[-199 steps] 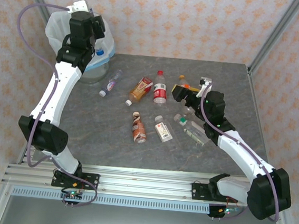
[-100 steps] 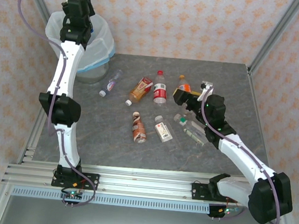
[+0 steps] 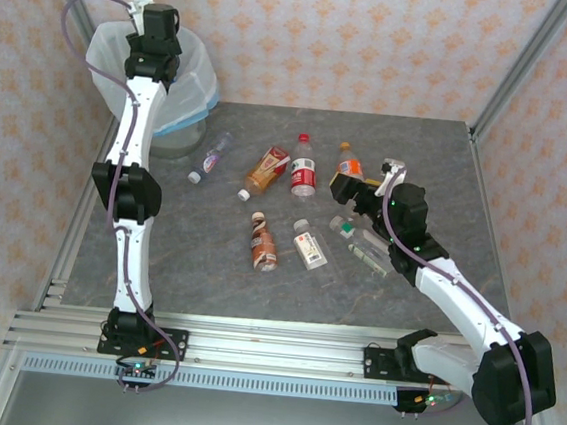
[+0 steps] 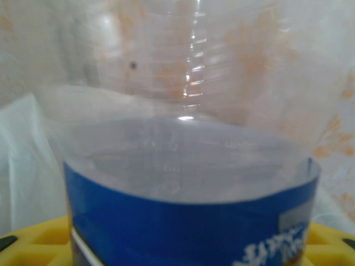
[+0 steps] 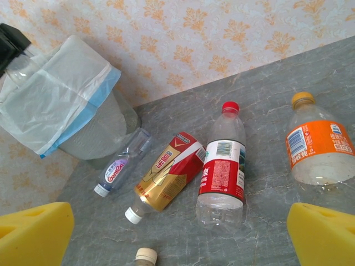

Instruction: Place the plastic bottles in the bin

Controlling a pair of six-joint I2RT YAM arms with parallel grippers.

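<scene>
**Left hand high over the bin, a blue-labelled bottle between its pads**

The left hand (image 3: 158, 30) hangs above the bin (image 3: 189, 98), which stands at the far left corner of the bench (image 3: 177, 273). In the left wrist view a blue-labelled bottle (image 4: 188, 227), clear above the label, sits between the yellow pads (image 4: 33, 241). Whether they clamp it I cannot tell. The right hand (image 3: 354, 192) is wide open and hovers low over the bench, right of centre.

A second ago the left arm was bent, with its elbow out by the left edge and the hand higher over the bin. It has since straightened into a tall line along that edge, and the hand has come down over the bin. The right hand has barely moved, but more of the orange-labelled bottle (image 3: 348, 164) shows. The bottles lying on the bench have not moved.

The bench top is mottled grey, with a metal rail (image 3: 270, 352) along its near edge. Metal posts (image 3: 524, 65) rise by the far corners, against wallpaper (image 3: 331, 36) of pale pink with orange motifs.

Across the middle lie:
- a small purple-labelled bottle (image 3: 212, 155), near the bin
- a gold-and-red bottle (image 3: 266, 169)
- a red-capped bottle (image 3: 303, 171)
- a brown bottle (image 3: 263, 241)
- a white-labelled bottle (image 3: 310, 247)

A pair of clear bottles (image 3: 368, 251) lies by the right forearm, partly hidden by it.
</scene>
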